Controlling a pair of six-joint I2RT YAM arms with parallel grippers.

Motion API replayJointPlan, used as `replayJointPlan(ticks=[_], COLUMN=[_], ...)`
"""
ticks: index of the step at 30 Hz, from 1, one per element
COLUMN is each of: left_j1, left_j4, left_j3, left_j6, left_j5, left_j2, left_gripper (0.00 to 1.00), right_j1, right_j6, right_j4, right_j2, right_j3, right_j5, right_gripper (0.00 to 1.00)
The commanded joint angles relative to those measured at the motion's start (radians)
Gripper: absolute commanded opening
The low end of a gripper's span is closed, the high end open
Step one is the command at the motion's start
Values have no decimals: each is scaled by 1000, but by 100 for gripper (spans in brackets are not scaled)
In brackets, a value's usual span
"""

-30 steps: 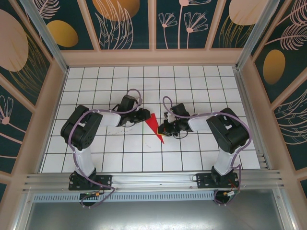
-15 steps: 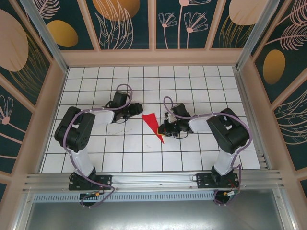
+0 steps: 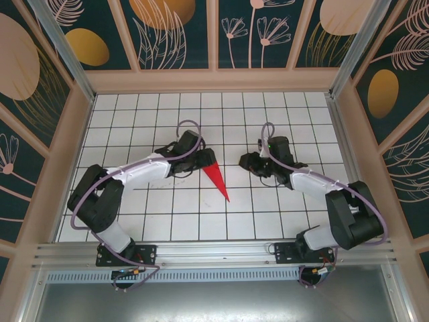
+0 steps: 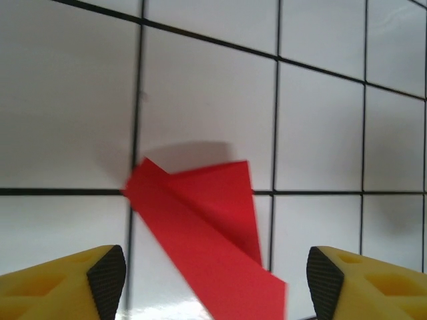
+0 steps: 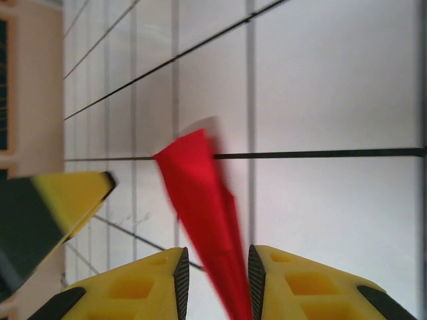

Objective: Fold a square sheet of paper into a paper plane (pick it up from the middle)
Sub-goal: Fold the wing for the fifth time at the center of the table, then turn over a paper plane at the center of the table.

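While left jaws gape at the paper plane (image 3: 215, 176), narrow-gapped right jaws sit clear

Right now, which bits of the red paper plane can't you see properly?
- Left wrist view: the paper plane runs off the bottom edge, so its near part is cut off.
- Right wrist view: it is blurred, and its narrow end leaves the bottom edge between the fingers of the right gripper.
- Top view: its folds are too small to make out.
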Motion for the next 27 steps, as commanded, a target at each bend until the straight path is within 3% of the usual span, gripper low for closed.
replayJointPlan(ticks=[1,13,19,27], left_j1=[-45,-81,-82,-81], left_j4=[-131,-271,-266,-216], left_j3=[93,210,137,26], left_j6=[-68,-142,-146,-153], left_j5=[-64,-102,-140,-146], left_j2=[94,222,146,71], left_gripper=[76,77,66,38], right_j1=[-9,-7,19,105], right_j6=[-11,-4,-35,-76], right_j4=[8,77,78,33], right_j2=[27,65,118,217], right_j3=[-29,-57,-24,78], right_j5=[-1,-82,-129,-116], right_gripper=[33,37,38,38])
